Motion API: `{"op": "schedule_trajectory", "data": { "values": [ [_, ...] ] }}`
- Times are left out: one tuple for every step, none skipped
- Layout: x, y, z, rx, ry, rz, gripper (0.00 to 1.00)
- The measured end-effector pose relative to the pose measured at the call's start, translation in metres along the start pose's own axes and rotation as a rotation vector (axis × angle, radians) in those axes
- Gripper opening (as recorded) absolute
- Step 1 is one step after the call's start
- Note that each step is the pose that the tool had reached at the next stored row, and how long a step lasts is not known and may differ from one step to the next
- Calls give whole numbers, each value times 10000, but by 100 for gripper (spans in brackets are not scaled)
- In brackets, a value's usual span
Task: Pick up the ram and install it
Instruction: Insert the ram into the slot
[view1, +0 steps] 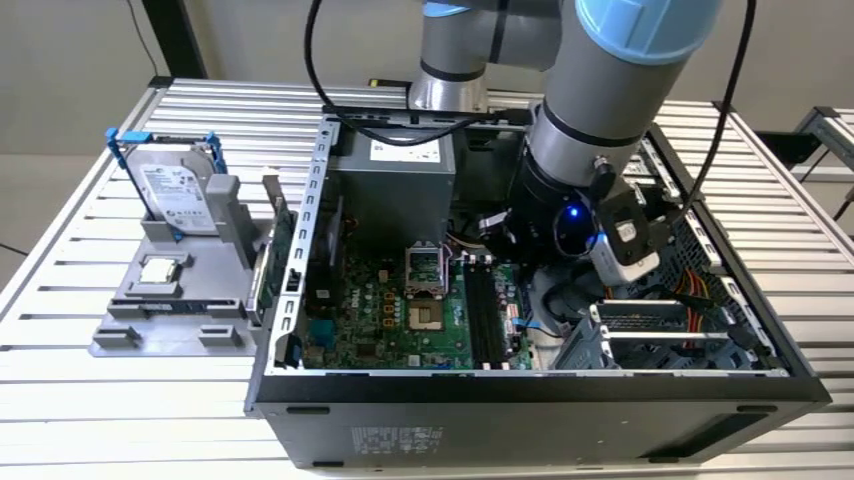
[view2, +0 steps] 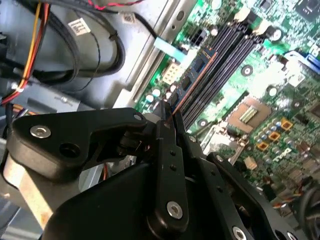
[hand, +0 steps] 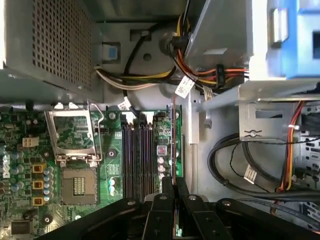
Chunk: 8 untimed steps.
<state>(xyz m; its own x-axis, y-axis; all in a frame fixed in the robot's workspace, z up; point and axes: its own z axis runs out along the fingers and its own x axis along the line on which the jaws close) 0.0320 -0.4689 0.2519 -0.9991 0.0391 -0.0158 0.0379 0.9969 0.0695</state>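
My gripper (hand: 173, 184) (view2: 172, 120) is shut on the ram (hand: 173, 135) (view2: 196, 72), a thin dark board seen edge-on that juts out past the black fingertips. The stick hangs over the green motherboard (hand: 112, 175), parallel to the black memory slots (hand: 140, 155) (view2: 225, 55) and just beside them, towards the metal drive cage. I cannot tell whether its edge touches the board. In the exterior view the arm reaches down into the open computer case (view1: 534, 385), with the gripper (view1: 558, 300) low beside the slots (view1: 487, 312).
An open processor socket (hand: 75, 145) (view1: 424, 265) lies next to the slots. Bundled cables (hand: 200, 70) and a metal drive cage (hand: 250, 120) crowd the gripper's other side. Outside the case, a grey holder (view1: 174, 310) carries a hard drive (view1: 174, 190) and a small silver chip (view1: 160, 268).
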Motion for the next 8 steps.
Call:
{"op": "schedule_trajectory", "data": {
  "values": [
    [1, -23, 17, -9, 1, -14, 0],
    [5, -46, 30, -19, 3, -28, 0],
    [9, -69, 40, -35, 4, -47, 0],
    [14, -90, 48, -46, 7, -72, 0],
    [25, -107, 54, -50, 8, -96, 0],
    [47, -116, 59, -51, 9, -112, 0],
    [73, -124, 63, -51, 10, -124, 0],
    [106, -128, 74, -55, 11, -137, 0]
  ]
}}
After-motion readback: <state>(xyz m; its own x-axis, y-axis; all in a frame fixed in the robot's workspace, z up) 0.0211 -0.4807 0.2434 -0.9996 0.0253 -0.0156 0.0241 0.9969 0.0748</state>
